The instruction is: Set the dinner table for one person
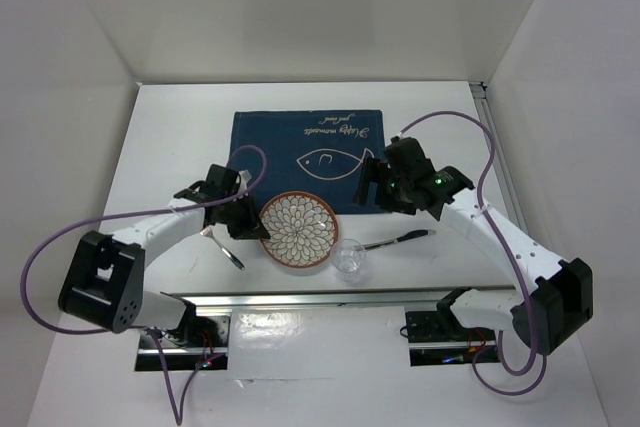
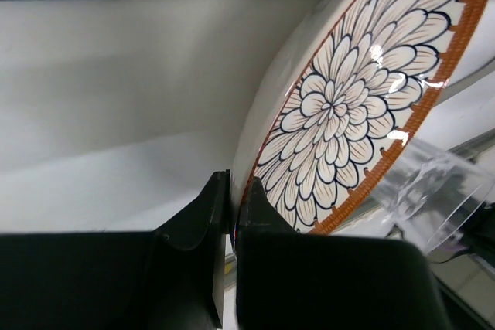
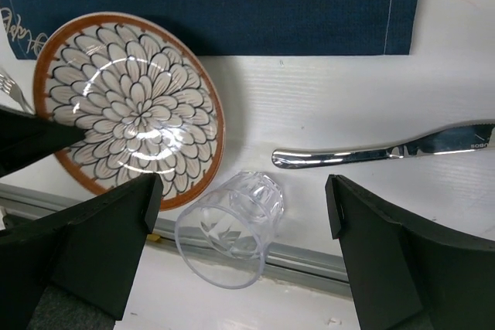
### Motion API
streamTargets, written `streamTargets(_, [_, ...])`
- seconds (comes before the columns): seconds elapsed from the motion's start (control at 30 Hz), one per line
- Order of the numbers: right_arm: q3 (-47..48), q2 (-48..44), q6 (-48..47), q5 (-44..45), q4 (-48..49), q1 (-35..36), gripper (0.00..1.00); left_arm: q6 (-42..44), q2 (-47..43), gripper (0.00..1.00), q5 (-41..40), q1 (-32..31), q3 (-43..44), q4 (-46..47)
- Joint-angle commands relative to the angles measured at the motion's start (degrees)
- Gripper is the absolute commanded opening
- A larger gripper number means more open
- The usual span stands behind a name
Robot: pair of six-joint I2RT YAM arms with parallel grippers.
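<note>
Dinner table (image 1: 170, 147): large, flat, matte white, level, spreading all round the navy cloth (image 1: 270, 142); aluminium rail (image 1: 300, 298) along its edge nearside of cloth.

1. Overhead I get bright, even light; the white worktop (image 1: 170, 147) is almost washed out and shadows are soft
2. Glare spots sit on the plate (image 2: 371, 59) and knife (image 3: 348, 156)
3. On the left wrist view, the left tool (image 2: 234, 191) and glass (image 2: 433, 191) look dark or blurred up close

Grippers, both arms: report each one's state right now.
Left gripper: closed on the rim of the round ceramic plate with a flower pattern and orange edge.
Right gripper: open, holding nothing.
</note>
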Motion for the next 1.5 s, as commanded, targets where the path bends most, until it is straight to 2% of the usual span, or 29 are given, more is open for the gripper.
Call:
streamTargets(0.0, [3.0,0.3,0.1,2.0,-1.2,0.1,1.00,7.1,-6.1,0.00,-1.4,-0.5,5.2,-10.3])
streamTargets(0.13, [3.5,1.6,-1.0,2.0,-1.2,0.1,1.00,7.7,-12.0,0.00,-1.6,-0.5,13.1,-15.3])
streamTargets(0.27, [4.6,3.6,-1.0,1.4,0.2,0.1,1.00,5.8,-8.8,0.00,-2.1,0.1,25.8,-17.4])
streamTargets(0.37, [5.2,4.3,-1.5,1.4,0.2,0.1,1.00,4.1,-1.8,0.00,-2.6,0.8,33.1,-16.7])
streamTargets(0.63, [6.9,4.3,-2.7,3.1,-1.0,-1.8,1.00,1.3,16.8,0.00,4.4,3.3,43.2,-5.0])
streamTargets(0.8, [7.5,3.1,-3.9,2.5,-1.6,-4.6,1.00,0.8,26.2,0.00,7.7,4.5,50.1,-2.4])
streamTargets(0.93, [6.2,3.1,-6.0,-0.4,-1.6,-7.6,1.00,1.3,33.5,0.00,8.5,4.5,57.4,-7.0])
streamTargets(1.1, [5.7,3.7,-6.0,-1.0,-1.6,-8.9,1.00,0.3,37.3,0.00,9.8,5.0,56.1,-4.5])
streamTargets(1.23, [5.7,3.7,-7.1,-1.0,-1.6,-10.0,1.00,-1.7,38.0,0.00,11.0,5.6,52.5,1.0])
streamTargets(1.47, [5.7,3.7,-7.6,-1.0,-1.6,-10.5,1.00,-2.3,39.7,0.00,11.0,6.1,50.3,2.1])
